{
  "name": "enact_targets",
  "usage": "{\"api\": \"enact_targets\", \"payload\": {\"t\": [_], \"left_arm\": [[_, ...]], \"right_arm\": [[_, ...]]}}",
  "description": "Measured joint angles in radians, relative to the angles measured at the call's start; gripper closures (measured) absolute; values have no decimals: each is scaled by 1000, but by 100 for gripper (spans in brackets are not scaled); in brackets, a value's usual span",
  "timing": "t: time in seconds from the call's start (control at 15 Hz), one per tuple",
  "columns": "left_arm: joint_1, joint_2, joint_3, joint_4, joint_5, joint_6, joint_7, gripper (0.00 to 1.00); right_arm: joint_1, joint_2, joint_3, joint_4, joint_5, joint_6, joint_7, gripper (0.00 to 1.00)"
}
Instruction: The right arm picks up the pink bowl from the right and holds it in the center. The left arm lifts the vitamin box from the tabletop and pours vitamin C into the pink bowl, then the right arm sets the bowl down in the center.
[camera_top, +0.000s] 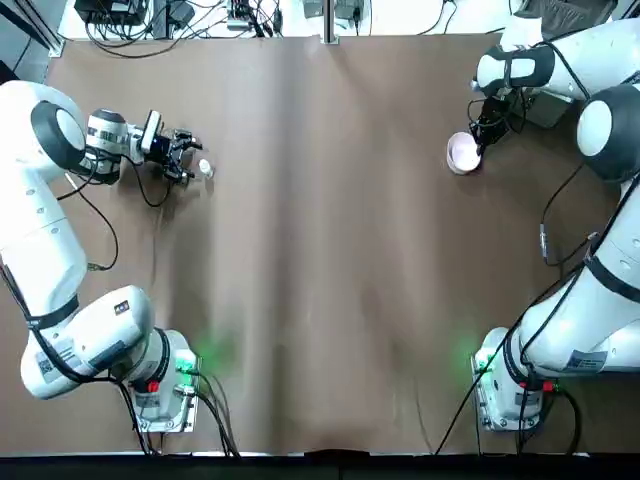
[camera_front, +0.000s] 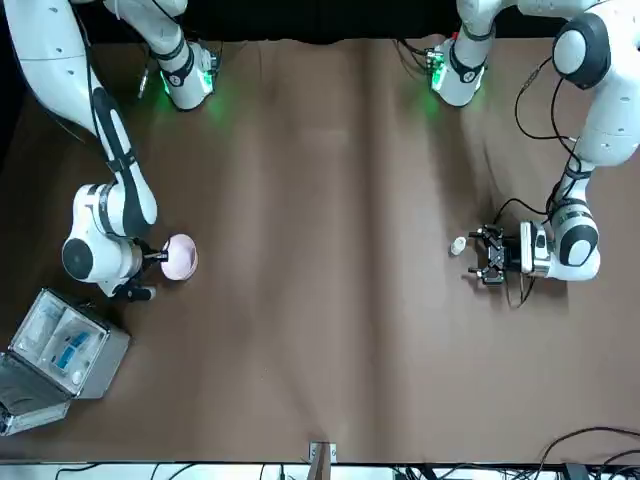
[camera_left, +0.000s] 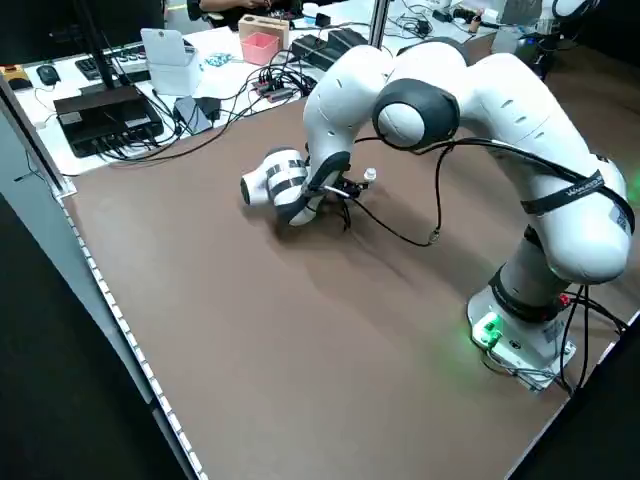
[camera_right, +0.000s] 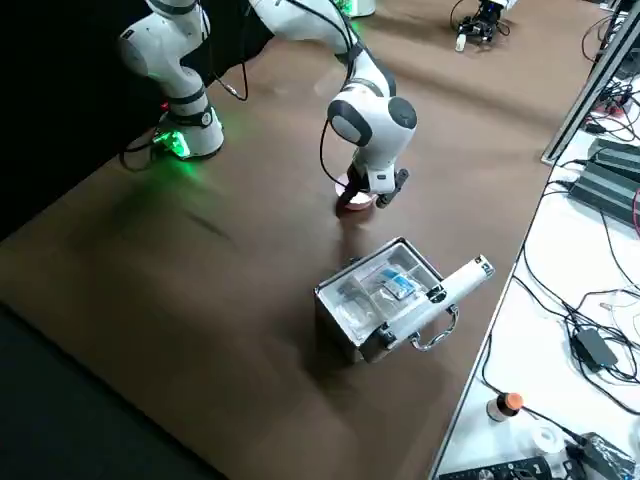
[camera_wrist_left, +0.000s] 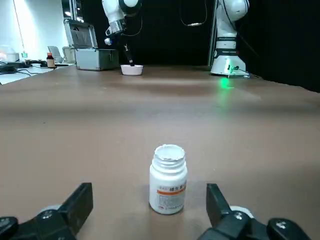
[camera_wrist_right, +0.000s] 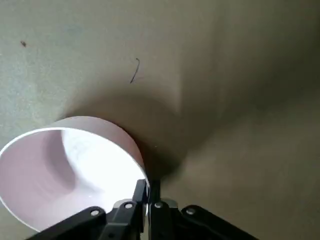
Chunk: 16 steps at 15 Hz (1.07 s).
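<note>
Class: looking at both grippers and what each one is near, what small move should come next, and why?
Probably the right gripper should lift the pink bowl off the tabletop: its fingers look shut on the rim. The left gripper is open, with the vitamin box standing between its fingers.

One camera looked straight down on my bench (camera_top: 320, 250), another faced me across it, two watched diagonally from the sides; wrist cameras sat close, sharing the pink bowl (camera_wrist_right: 70, 170).
</note>
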Motion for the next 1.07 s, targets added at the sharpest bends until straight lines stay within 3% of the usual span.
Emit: {"api": "enact_targets", "payload": {"t": [0.33,1.07], "left_arm": [[-27,6,-4,0,0,0,19,0],[-48,29,-5,0,0,0,66,3]], "right_arm": [[0,-1,2,2,0,-1,-2,97],[5,-1,5,31,1,-46,9,97]]}}
